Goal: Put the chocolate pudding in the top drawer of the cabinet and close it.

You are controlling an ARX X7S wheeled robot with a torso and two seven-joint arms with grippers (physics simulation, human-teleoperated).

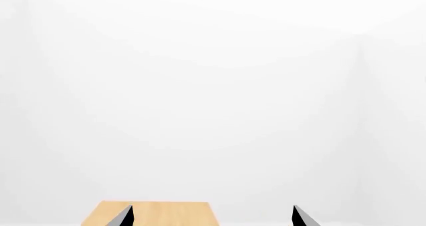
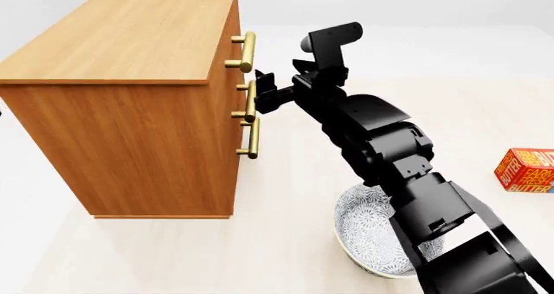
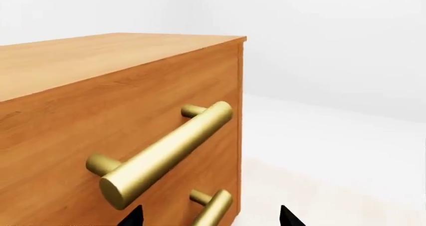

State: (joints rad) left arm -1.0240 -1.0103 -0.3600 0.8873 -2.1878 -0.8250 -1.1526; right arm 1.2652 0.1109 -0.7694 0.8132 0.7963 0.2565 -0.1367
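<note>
The light brown cabinet point(image 2: 130, 106) stands at the left of the head view, its three drawers all shut. The top drawer point(image 3: 119, 121) carries a brass bar handle point(image 3: 166, 153). My right gripper point(image 2: 262, 94) is open at the drawer fronts, level with the middle handle point(image 3: 214, 206), which lies between its two fingertips point(image 3: 133, 217). It holds nothing. My left gripper point(image 1: 211, 218) is open and empty, facing a white wall over a corner of the cabinet's top point(image 1: 156, 213). The chocolate pudding is out of view.
A patterned bowl point(image 2: 368, 232) sits on the floor under my right arm. An orange-red butter box point(image 2: 528, 171) lies at the right edge. The lowest handle point(image 2: 253, 138) sticks out below the gripper.
</note>
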